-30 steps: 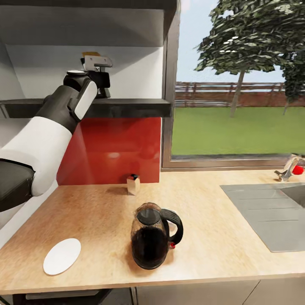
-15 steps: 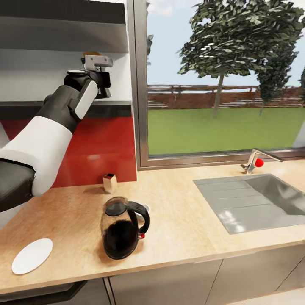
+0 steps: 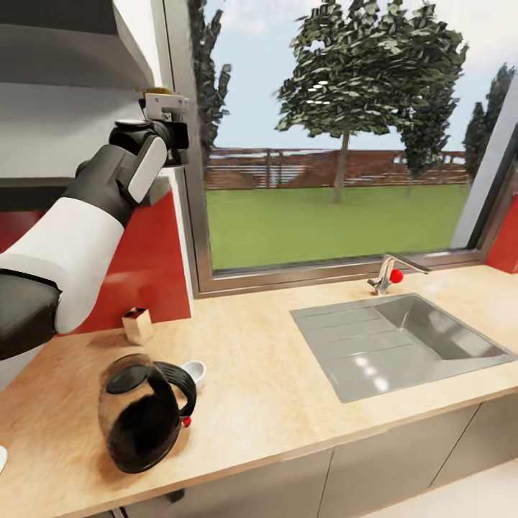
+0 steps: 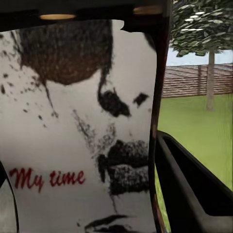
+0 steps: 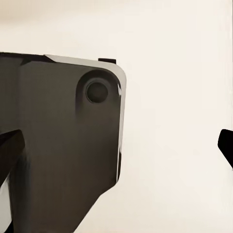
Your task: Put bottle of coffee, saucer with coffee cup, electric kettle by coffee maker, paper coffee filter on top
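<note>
Place: a home kitchen, rendered in simulation.
Worktop: long light wood-grain countertop (image 3: 288, 403) over light grey cabinet fronts (image 3: 403, 460).
Sink: recessed steel sink with drainer (image 3: 388, 345) and a metal tap with a red knob (image 3: 388, 273).
Wall: glossy red splashback (image 3: 144, 266).
Window: large window (image 3: 331, 144) onto lawn, fence and trees.
Kitchenware: rounded clear-glass kettle with black lid and handle (image 3: 140, 417); small white cup (image 3: 194, 372).

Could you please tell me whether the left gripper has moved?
Yes. The left gripper, shut on the bottle of coffee, has swung right along the kitchen shelf to its window end.
</note>
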